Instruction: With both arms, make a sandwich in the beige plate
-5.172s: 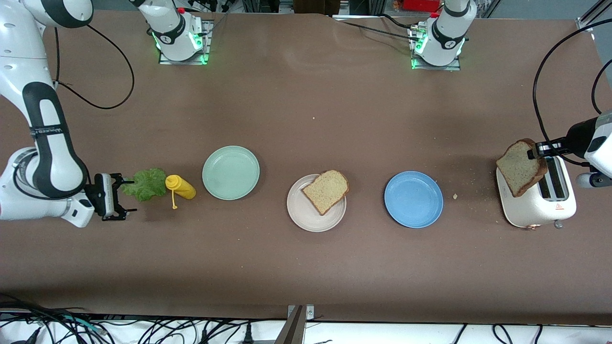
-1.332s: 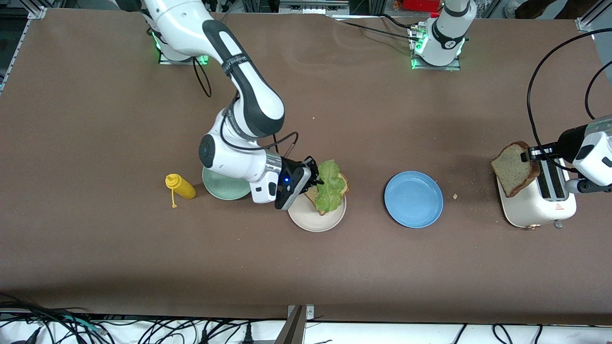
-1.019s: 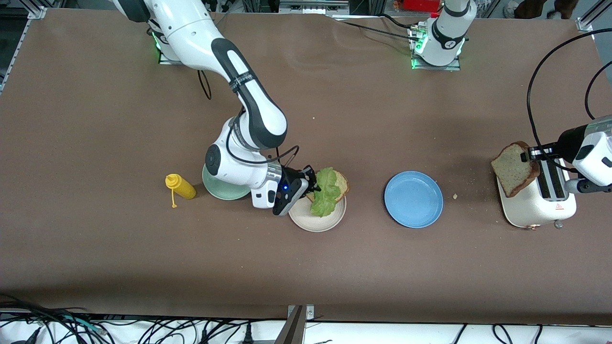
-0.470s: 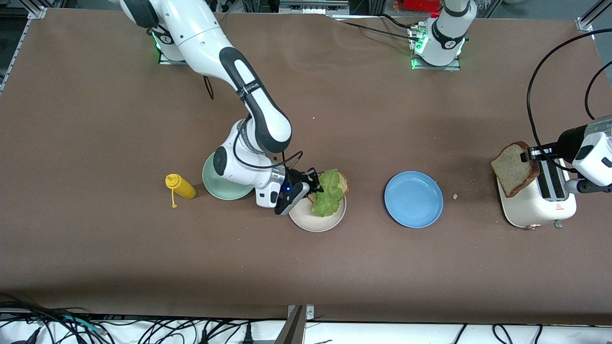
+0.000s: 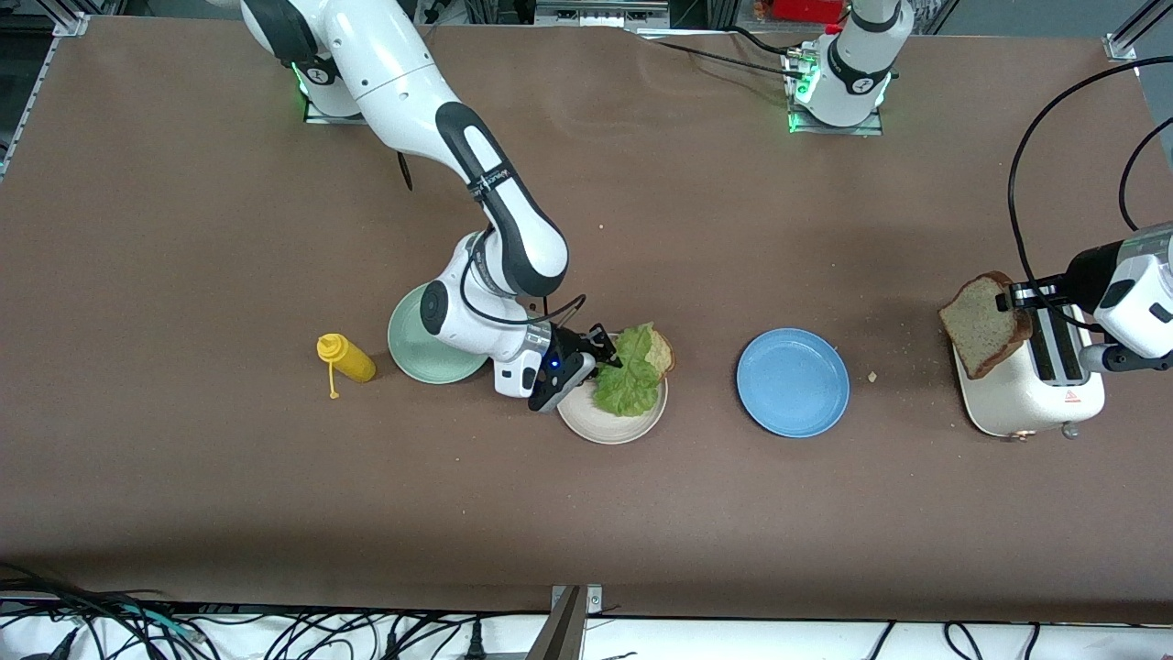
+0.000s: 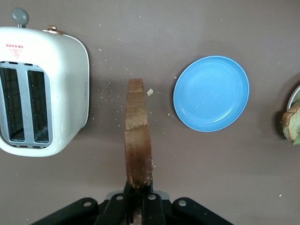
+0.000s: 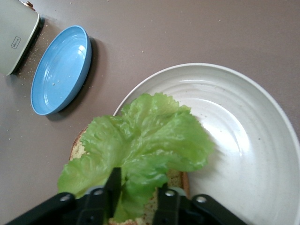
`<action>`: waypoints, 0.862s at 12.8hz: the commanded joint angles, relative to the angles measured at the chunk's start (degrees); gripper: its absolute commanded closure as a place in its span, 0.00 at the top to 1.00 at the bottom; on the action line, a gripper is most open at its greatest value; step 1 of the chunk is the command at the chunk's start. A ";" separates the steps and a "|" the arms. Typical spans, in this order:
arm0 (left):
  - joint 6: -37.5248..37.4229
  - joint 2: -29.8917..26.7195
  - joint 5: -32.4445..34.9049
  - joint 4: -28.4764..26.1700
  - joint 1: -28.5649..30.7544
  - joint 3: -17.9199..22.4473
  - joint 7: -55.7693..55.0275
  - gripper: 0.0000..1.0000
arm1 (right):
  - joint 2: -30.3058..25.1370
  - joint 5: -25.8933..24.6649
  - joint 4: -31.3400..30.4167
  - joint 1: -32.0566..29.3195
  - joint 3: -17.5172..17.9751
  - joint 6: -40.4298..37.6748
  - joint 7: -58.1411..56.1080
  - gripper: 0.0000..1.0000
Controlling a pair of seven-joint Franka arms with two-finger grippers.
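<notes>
The beige plate (image 5: 612, 433) sits mid-table with one bread slice (image 5: 662, 348) on it and the green lettuce leaf (image 5: 630, 376) lying on that slice. My right gripper (image 5: 605, 350) is low over the plate's edge. In the right wrist view its fingers (image 7: 112, 187) stand apart around the lettuce (image 7: 150, 136), with bread (image 7: 77, 147) showing in the gap, over the plate (image 7: 262, 140). My left gripper (image 5: 1017, 296) is shut on a second bread slice (image 5: 981, 321) and holds it over the toaster's edge, seen edge-on in the left wrist view (image 6: 138, 136).
A white toaster (image 5: 1026, 403) stands at the left arm's end. A blue plate (image 5: 793, 382) lies between it and the beige plate. A mint-green plate (image 5: 408, 344) is partly under the right arm, with a yellow mustard bottle (image 5: 346, 358) beside it. Crumbs lie near the toaster.
My right gripper brought the lettuce from the table's end onto the bread in the beige plate, and its jaws now stand apart. The left arm has stayed still with its slice.
</notes>
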 commanded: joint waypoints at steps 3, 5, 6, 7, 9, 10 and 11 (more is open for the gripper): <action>0.19 -0.32 -1.69 0.10 -0.48 0.15 0.58 0.00 | -1.06 -6.10 -1.90 0.13 -2.12 -0.09 -2.87 1.00; 0.19 0.47 -4.13 0.63 -2.57 -0.12 -2.92 0.00 | -2.90 -10.23 -4.20 -0.39 -2.39 -1.32 -3.05 1.00; 0.19 0.74 -7.02 0.63 -3.28 -0.12 -5.38 0.00 | -3.52 -12.34 -4.38 -0.65 -2.57 -2.46 -2.96 1.00; 0.28 0.91 -9.23 0.63 -4.07 -0.20 -7.93 0.00 | -5.09 -14.54 -6.13 -1.01 -3.00 -2.90 -2.88 1.00; 0.46 1.96 -13.97 0.89 -7.84 -0.20 -14.68 0.00 | -10.96 -19.38 -13.40 -3.81 -3.10 -2.91 -2.53 1.00; 1.94 2.32 -16.43 1.59 -9.51 -0.20 -18.46 0.00 | -14.74 -19.48 -17.70 -6.95 -3.10 -2.82 -2.52 1.00; 3.34 2.84 -18.28 1.77 -11.10 -0.20 -21.89 0.00 | -17.39 -19.83 -20.01 -9.25 -3.18 -2.91 -2.78 1.00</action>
